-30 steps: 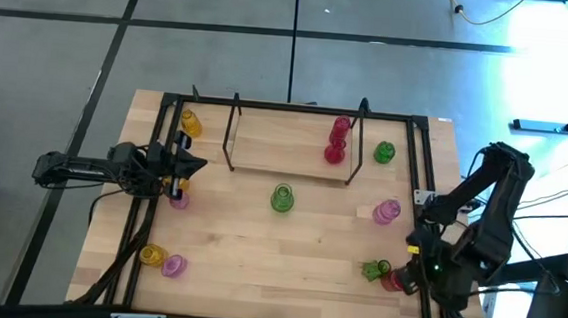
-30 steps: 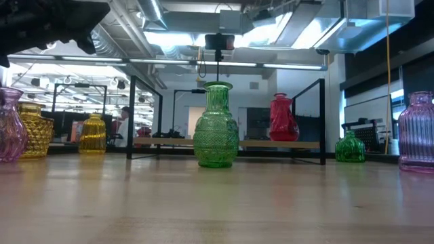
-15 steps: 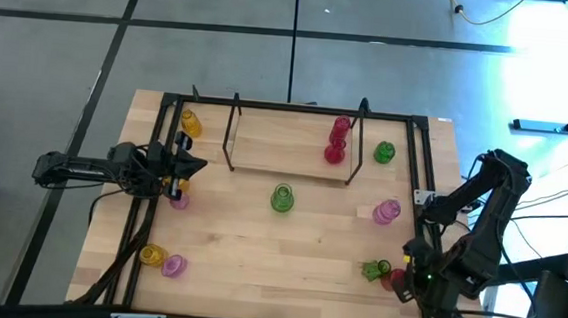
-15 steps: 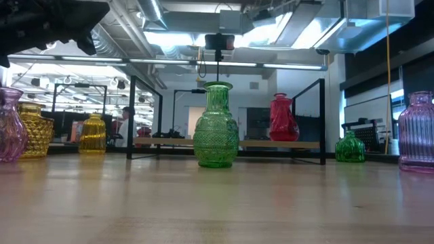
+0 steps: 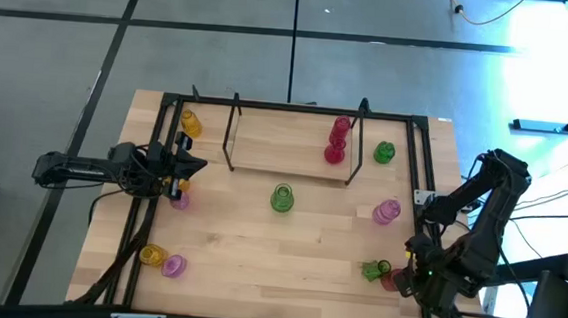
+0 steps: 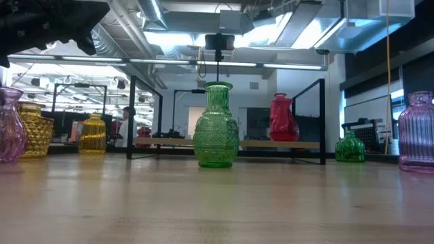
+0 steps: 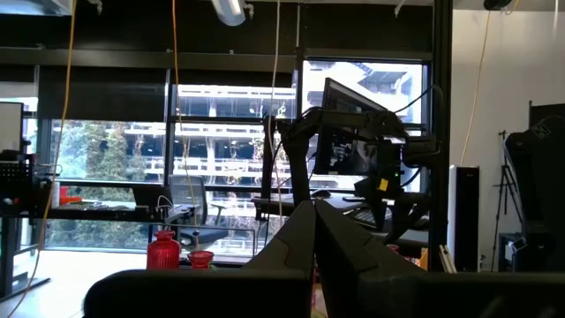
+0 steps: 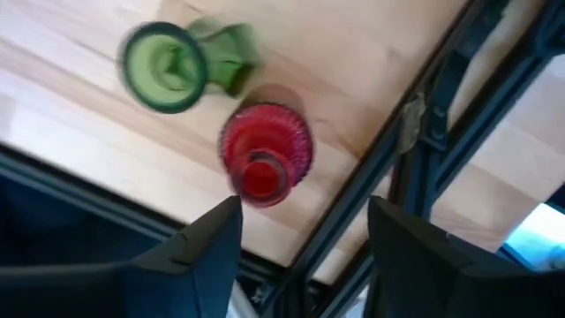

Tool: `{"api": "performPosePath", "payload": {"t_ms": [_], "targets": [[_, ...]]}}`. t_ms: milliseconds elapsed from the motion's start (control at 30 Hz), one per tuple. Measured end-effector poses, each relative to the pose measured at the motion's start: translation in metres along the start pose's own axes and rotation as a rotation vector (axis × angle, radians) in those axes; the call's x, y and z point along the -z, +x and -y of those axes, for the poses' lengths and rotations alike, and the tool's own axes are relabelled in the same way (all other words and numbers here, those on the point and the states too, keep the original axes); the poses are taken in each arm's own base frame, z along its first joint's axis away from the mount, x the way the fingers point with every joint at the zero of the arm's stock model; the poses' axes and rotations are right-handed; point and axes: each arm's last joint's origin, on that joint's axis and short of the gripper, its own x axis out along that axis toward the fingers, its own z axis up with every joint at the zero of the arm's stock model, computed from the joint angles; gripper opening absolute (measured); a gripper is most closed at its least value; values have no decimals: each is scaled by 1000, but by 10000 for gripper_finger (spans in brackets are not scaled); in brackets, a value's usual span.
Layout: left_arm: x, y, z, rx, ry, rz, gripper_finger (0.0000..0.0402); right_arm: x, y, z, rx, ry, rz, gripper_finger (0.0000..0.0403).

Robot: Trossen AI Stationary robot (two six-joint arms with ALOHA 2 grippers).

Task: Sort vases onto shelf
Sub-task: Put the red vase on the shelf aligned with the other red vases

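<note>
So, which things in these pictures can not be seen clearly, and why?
- Red vase, high view: mostly covered by the right gripper, whose fingers stand open above it.
- Left gripper, low view: only a dark shape, cut off by the picture's edge.
- Pink vase, high view: partly under the left gripper.
- Green vase, right wrist view: blurred.

A green vase [image 6: 216, 126] is showing a fine cross-hatched pattern below a ribbed neck. A red vase [image 6: 283, 118] is glowing deep crimson on the pale wood shelf [image 5: 275, 143] with its black frames. A purple vase [image 6: 417, 132] is showing vertical ribbing. A yellow vase [image 6: 92, 133] is shining amber. Another red vase [image 8: 264, 154] is sitting beside a bright green one [image 8: 181, 62] on light wood.
</note>
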Motion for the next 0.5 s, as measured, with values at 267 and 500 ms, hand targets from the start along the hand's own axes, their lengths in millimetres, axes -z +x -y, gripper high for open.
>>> {"api": "performPosePath", "payload": {"t_ms": [267,500], "targets": [[0,0,0,0,0,0,1,1,15,-1,9,-27,-34,179],[0,0,0,0,0,0,1,0,15,-1,0,-27,-10,154]]}}
